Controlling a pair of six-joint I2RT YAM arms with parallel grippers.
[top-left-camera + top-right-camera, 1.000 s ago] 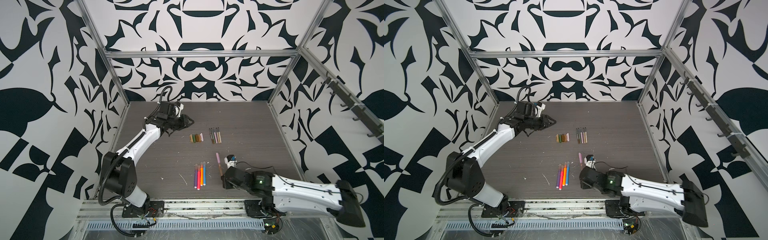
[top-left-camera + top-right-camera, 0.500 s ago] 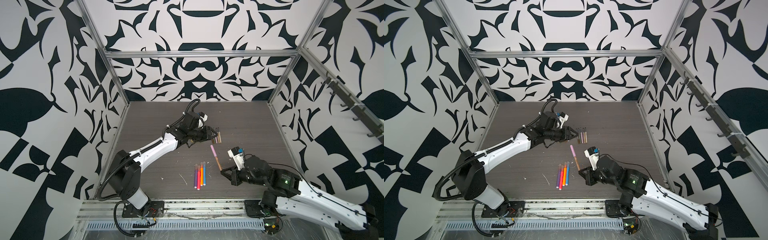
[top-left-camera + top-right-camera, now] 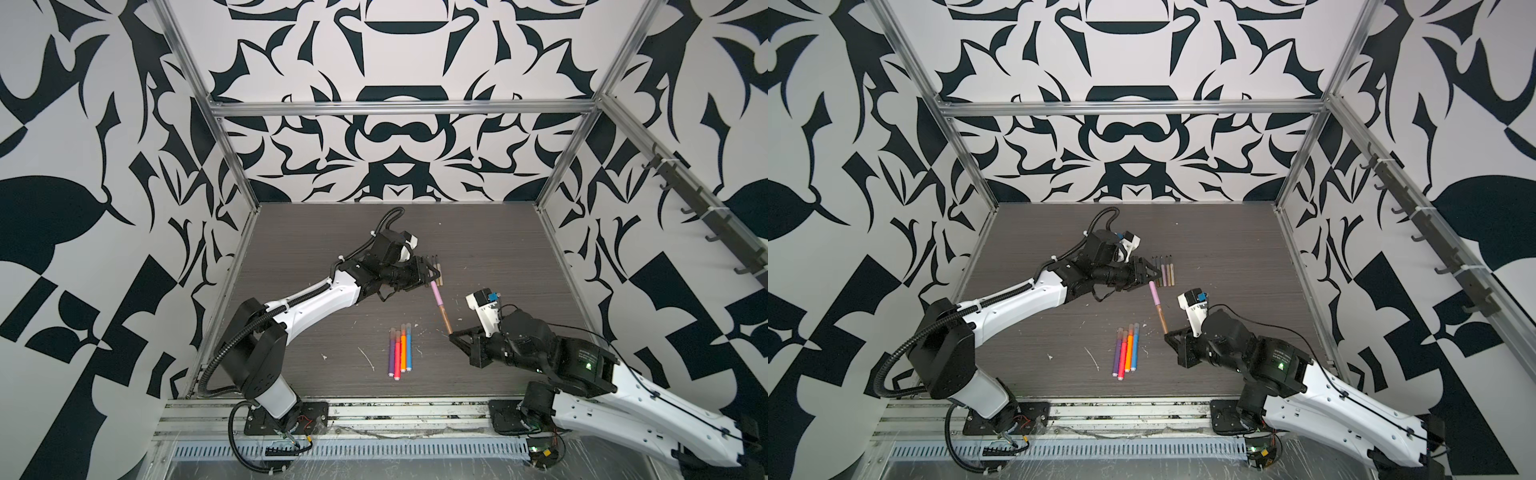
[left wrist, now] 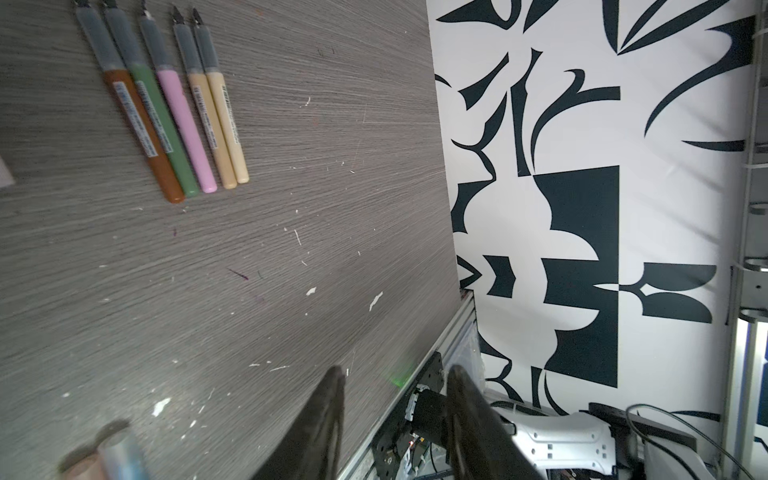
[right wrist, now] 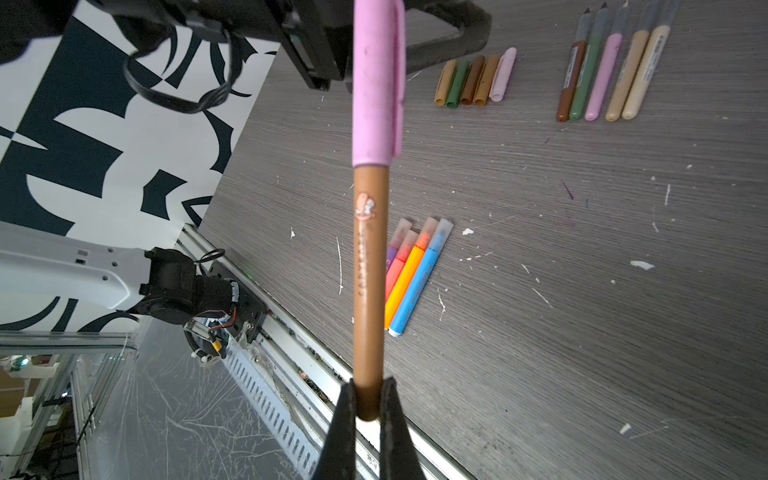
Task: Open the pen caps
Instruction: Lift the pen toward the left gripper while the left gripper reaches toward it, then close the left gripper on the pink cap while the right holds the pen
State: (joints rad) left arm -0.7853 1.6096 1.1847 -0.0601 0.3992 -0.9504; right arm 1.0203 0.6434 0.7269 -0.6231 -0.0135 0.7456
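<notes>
Right fingers (image 5: 347,411) pinched fully onto the tail of the brown pen (image 5: 368,291); smooth round barrel, small printed logo, held off the surface (image 4: 291,249). Pink cap (image 5: 376,83) sits on its far end: matte tube with a clip ridge. Pen hangs just beside the bright marker row (image 3: 400,351), right-arm side, cap end aimed at the back wall (image 3: 395,166). Left fingers (image 4: 328,407) partway apart, nothing between them in the wrist view; tips right at the cap's end in both top views, contact unclear. Bright row: four round barrels, frosted translucent caps on. Beyond it toward the back wall: five loose caps (image 5: 473,79), open-ended opaque tubes, side by side; five uncapped pens (image 4: 166,112), grey grips, dark tips. Surface is grey wood-grain laminate, white flecks. Aluminium rail (image 3: 374,409) bounds it on the row's near side; bare grain from the uncapped pens to the back wall.
</notes>
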